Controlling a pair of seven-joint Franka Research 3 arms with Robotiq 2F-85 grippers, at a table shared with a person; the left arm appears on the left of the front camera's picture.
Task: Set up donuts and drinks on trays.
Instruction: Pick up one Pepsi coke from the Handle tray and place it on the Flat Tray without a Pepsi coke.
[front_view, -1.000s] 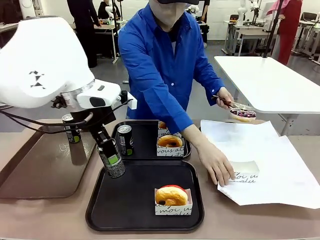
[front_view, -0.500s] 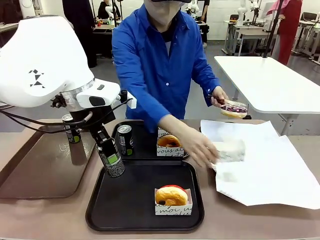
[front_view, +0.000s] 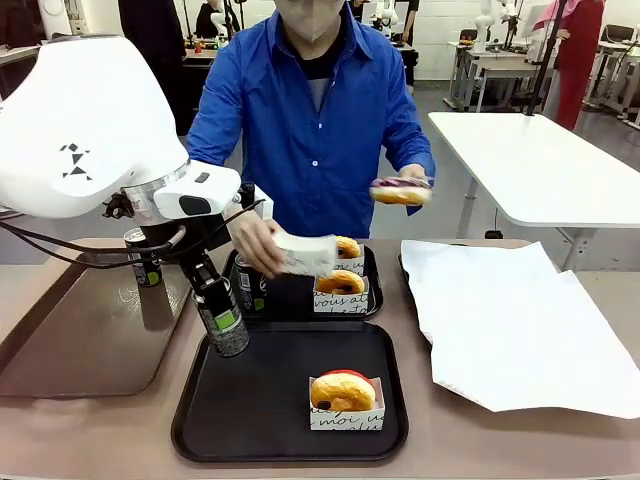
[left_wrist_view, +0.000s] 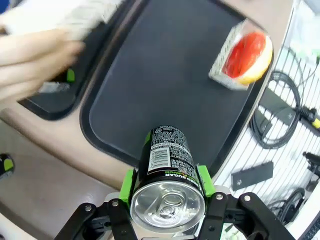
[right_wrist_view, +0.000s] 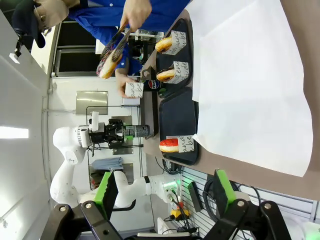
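Two black square plastic trays lie in the front view, the near tray (front_view: 250, 400) under the left gripper (front_view: 222, 318), whose fingers clamp a slim dark can (front_view: 224, 322) upright over its left rim. Right of the fingers, a golden ring donut in a white paper box (front_view: 345, 398) sits on that tray; beyond, a person's hand (front_view: 258, 245) holds an empty white box (front_view: 308, 254) over the far tray (front_view: 290, 292).

Left wrist view: green pads (left_wrist_view: 128, 183) grip the can's silver-topped end.

Right wrist view: the right gripper (right_wrist_view: 162, 192) stands wide open, empty, white paper (right_wrist_view: 250, 80) beyond its fingers.

Near tray (front_view: 200, 420) open at left and middle; boxed donut (front_view: 345, 398) blocks front right corner.
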